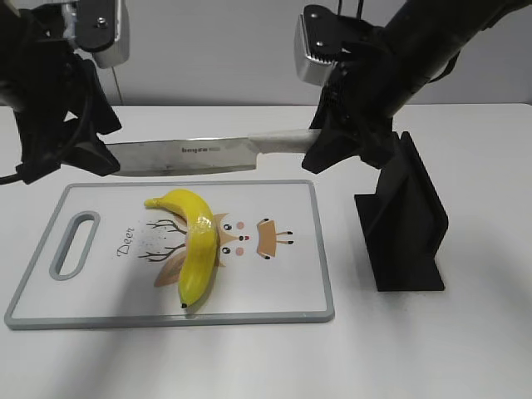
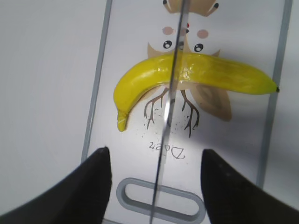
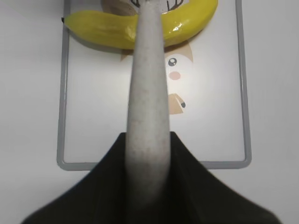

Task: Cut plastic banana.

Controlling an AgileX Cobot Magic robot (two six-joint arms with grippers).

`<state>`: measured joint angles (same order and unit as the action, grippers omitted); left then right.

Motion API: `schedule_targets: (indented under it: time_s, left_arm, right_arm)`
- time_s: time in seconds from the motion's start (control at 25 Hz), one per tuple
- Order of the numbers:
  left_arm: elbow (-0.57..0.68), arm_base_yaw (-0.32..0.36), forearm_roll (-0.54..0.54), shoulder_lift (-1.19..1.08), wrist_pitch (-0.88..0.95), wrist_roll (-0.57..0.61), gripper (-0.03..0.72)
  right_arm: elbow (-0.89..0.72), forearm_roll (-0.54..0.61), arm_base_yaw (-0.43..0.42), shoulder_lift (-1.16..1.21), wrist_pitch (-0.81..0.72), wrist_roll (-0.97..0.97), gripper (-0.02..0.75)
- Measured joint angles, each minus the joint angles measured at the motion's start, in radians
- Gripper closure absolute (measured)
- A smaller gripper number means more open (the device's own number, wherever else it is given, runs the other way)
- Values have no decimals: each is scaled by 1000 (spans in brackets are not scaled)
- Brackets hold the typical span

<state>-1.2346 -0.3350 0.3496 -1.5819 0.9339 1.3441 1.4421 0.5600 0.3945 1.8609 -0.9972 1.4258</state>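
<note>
Knife (image 1: 195,155) above plastic banana (image 1: 194,246), handle clenched in right end effector (image 1: 326,146); left end effector (image 2: 154,186) released, seemingly flanking blade.

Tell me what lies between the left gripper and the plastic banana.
In the left wrist view, bare cutting board with its handle slot lies between the left gripper and the plastic banana; the knife blade crosses above.

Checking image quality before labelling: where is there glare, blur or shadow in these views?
Exterior view: soft shadows on the cutting board, sheen on the knife. Left wrist view: glare on the plastic banana, left gripper fingers blurred. Right wrist view: knife handle close and soft.
</note>
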Motion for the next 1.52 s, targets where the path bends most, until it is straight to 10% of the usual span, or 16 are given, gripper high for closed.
schedule_targets:
  time_s: [0.32,0.68,1.52]
  left_arm:
    - [-3,0,-4,-58,-45,1,156]
    - [-3,-1,-2,-82,-43,11,658]
    - [-36,4,36,-489,-118,33,688]
  right_arm:
    - [0,35,0,25,0,37,575]
    - [0,58,0,27,33,49,575]
    - [25,50,-7,349,106,64,572]
